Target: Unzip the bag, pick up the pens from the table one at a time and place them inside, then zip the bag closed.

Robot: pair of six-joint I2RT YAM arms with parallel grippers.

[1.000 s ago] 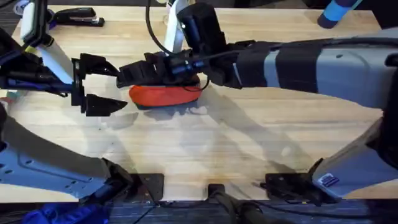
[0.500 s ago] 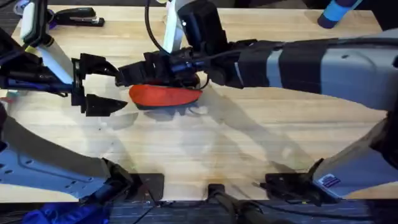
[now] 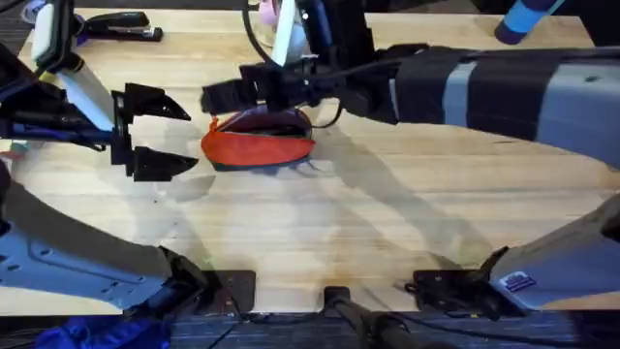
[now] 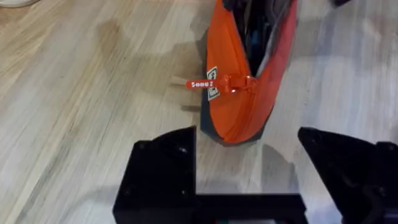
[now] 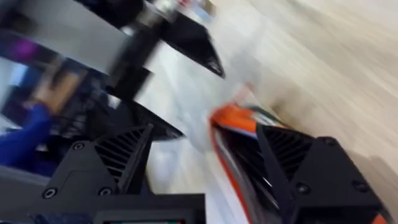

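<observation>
bag [image 3: 257, 145] upper centre, unzipped | left gripper [image 3: 155, 131] wide, just left | right gripper [image 3: 232, 97] above, seemingly parted

Right hand [image 3: 221, 97] blocks bag [image 3: 257, 148] top; bare table [image 3: 339, 223] nearside.

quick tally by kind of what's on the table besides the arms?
Orange pouch: 1, unzipped
Black stapler: 1
Blue cylinder at the far right edge: 1
Pinkish-white object at the far edge: 1
Total: at least 4
Pens lying loose on the table: 0 visible.
</observation>
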